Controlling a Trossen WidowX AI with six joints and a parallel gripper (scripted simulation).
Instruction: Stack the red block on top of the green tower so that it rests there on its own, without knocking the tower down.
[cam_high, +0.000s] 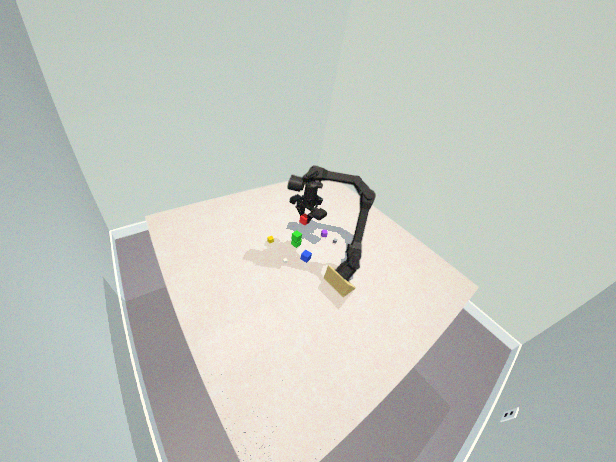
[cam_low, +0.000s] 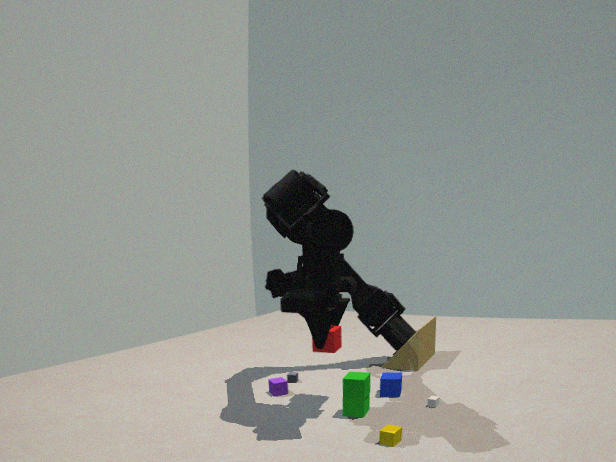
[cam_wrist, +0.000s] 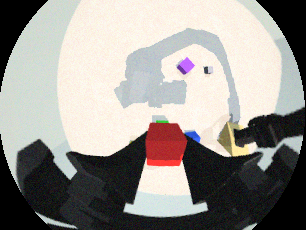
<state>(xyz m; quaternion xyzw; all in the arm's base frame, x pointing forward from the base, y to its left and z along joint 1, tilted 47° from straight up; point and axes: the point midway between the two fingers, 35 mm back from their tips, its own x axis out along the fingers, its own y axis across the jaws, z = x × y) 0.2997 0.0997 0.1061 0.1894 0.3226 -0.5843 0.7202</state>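
Observation:
My gripper (cam_high: 304, 218) (cam_low: 326, 341) (cam_wrist: 166, 144) is shut on the red block (cam_high: 304, 220) (cam_low: 334, 340) (cam_wrist: 165, 140) and holds it up in the air, above the level of the tower's top. The green tower (cam_high: 296, 239) (cam_low: 356, 395), two blocks high, stands upright on the table. The red block is not over it: in the exterior view the block hangs up and to the left of the tower. In the wrist view only a thin green strip of the tower (cam_wrist: 161, 121) shows behind the red block; the rest is hidden.
A blue block (cam_high: 306, 256) (cam_low: 391, 385) (cam_wrist: 192, 136) stands near the tower. A yellow block (cam_high: 270, 239) (cam_low: 390, 435), a purple block (cam_high: 324, 233) (cam_low: 278, 386) (cam_wrist: 186, 66), a small dark cube (cam_low: 292, 377) (cam_wrist: 208, 70) and a small white cube (cam_high: 285, 260) (cam_low: 433, 401) lie around. A tan wedge (cam_high: 338, 282) (cam_low: 420, 348) is by the arm's base.

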